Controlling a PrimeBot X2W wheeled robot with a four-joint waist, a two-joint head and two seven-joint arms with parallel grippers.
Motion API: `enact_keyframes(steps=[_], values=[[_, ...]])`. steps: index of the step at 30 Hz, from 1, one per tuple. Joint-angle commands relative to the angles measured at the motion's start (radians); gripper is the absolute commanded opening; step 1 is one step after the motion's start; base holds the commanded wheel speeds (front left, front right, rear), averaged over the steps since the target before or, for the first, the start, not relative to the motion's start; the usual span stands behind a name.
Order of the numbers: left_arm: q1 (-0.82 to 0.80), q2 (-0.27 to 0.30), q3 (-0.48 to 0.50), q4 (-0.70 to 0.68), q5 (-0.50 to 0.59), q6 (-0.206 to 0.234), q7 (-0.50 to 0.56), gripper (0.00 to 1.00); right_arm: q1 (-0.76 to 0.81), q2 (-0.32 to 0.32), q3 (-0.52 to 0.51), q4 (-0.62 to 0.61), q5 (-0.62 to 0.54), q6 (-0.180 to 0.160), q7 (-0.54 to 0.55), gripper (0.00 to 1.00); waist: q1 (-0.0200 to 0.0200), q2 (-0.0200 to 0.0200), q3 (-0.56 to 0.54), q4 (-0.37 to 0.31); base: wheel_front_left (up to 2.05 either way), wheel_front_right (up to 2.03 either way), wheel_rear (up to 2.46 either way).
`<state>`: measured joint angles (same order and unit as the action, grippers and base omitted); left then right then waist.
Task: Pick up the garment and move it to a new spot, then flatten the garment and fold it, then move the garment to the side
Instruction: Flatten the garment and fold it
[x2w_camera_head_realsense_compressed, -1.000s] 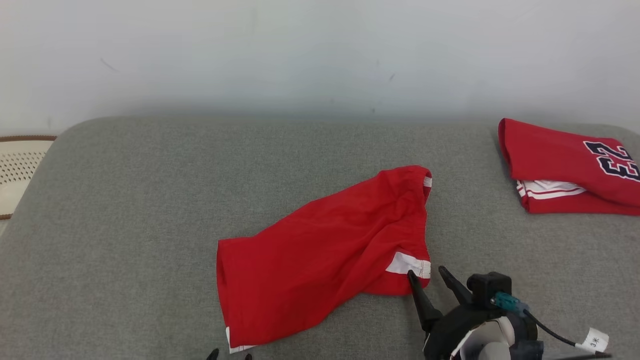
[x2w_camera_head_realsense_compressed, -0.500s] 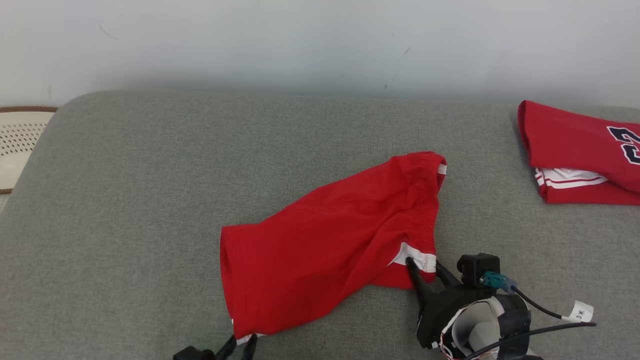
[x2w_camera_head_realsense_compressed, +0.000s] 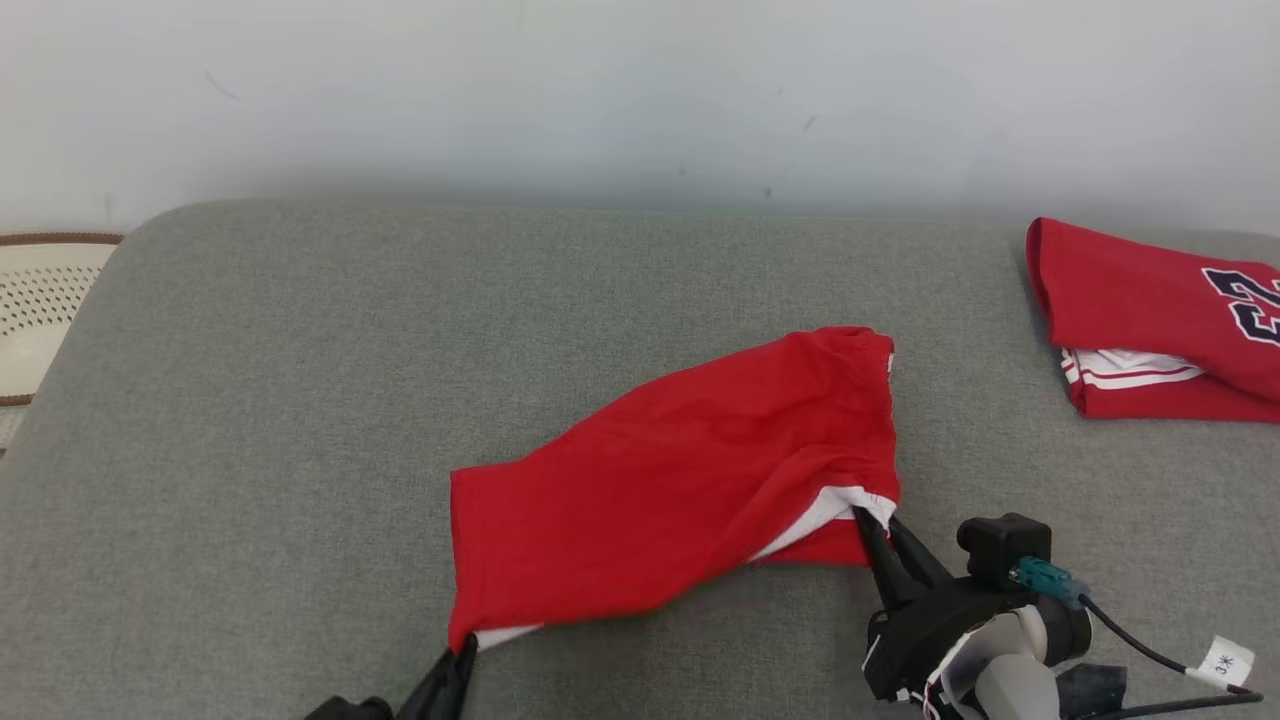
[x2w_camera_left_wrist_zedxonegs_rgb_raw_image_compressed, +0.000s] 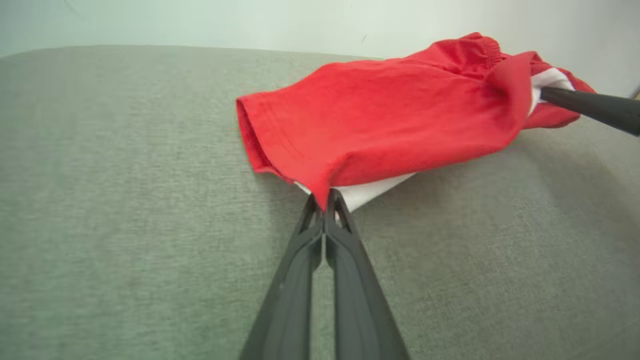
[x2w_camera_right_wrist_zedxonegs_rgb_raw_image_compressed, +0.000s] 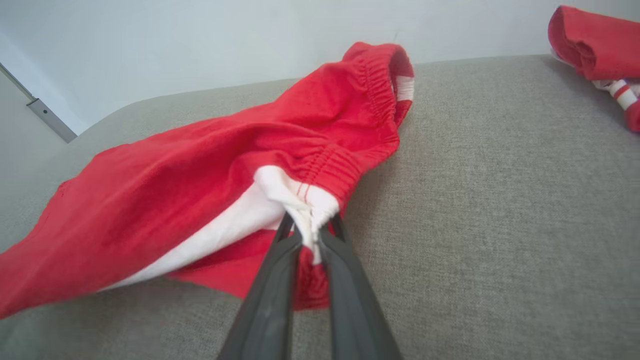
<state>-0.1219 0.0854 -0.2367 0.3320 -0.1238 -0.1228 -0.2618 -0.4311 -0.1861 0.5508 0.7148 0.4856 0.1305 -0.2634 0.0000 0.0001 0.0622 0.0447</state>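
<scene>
Tools clamp the shorts' (x2w_camera_head_realsense_compressed: 680, 470) near edge: left tool (x2w_camera_head_realsense_compressed: 463, 648) on the hem corner, right tool (x2w_camera_head_realsense_compressed: 870, 520) on the white-striped waistband corner. Shorts lie mid-surface (x2w_camera_head_realsense_compressed: 250, 400). Folded jersey (x2w_camera_head_realsense_compressed: 1140, 310) lies beyond them, rightward.

Grey cushion (x2w_camera_head_realsense_compressed: 300, 400): shorts (x2w_camera_head_realsense_compressed: 680, 470), folded jersey (x2w_camera_head_realsense_compressed: 1140, 300)

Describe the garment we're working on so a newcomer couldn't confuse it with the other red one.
Start from the wide grey cushion; near its middle lie plain red shorts, spread loosely. The left pincer pinches their near corner, and the right pincer pinches a white-edged corner by the elastic waistband. Unlike the folded jersey at the far right, they bear no dark number.
</scene>
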Motion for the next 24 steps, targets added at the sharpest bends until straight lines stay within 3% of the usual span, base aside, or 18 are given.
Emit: enact_keyframes(steps=[1, 4, 9, 13, 17, 24], values=[[0.009, 0.009, 0.007, -0.015, 0.002, -0.003, -0.004, 0.0, 0.006, -0.008, 0.0, -0.013, 0.008, 0.0, -0.001, 0.0, 0.0, -0.0001, -0.002, 0.001, 0.0, 0.0, 0.0], [-0.012, 0.033, 0.025, -0.082, -0.007, -0.005, -0.004, 0.0, 0.003, -0.038, 0.016, -0.074, 0.006, 0.0, 0.007, 0.0, 0.0, -0.0001, -0.006, -0.003, 0.0, 0.0, 0.0], [-0.196, 0.126, 0.001, -0.137, -0.015, -0.006, 0.006, 0.0, -0.097, -0.062, 0.056, -0.233, 0.053, 0.0, 0.118, 0.0, 0.0, -0.0001, 0.016, -0.022, 0.0, 0.0, 0.0], [-0.412, 0.246, -0.059, -0.126, -0.083, -0.006, 0.058, 0.0, -0.261, -0.069, 0.085, -0.301, 0.091, 0.001, 0.222, 0.0, 0.0, -0.0001, 0.074, -0.052, 0.0, 0.0, 0.0], [-0.663, 0.348, -0.123, -0.095, -0.172, -0.007, 0.104, 0.0, -0.472, -0.038, 0.09, -0.28, 0.145, 0.001, 0.302, 0.0, 0.0, -0.0001, 0.159, -0.078, 0.0, 0.0, 0.0], [-1.093, 0.44, -0.261, 0.029, -0.31, -0.007, 0.146, 0.0, -0.897, 0.027, 0.044, -0.076, 0.235, 0.001, 0.36, 0.0, 0.0, -0.0001, 0.316, -0.079, 0.0, 0.0, 0.0]])
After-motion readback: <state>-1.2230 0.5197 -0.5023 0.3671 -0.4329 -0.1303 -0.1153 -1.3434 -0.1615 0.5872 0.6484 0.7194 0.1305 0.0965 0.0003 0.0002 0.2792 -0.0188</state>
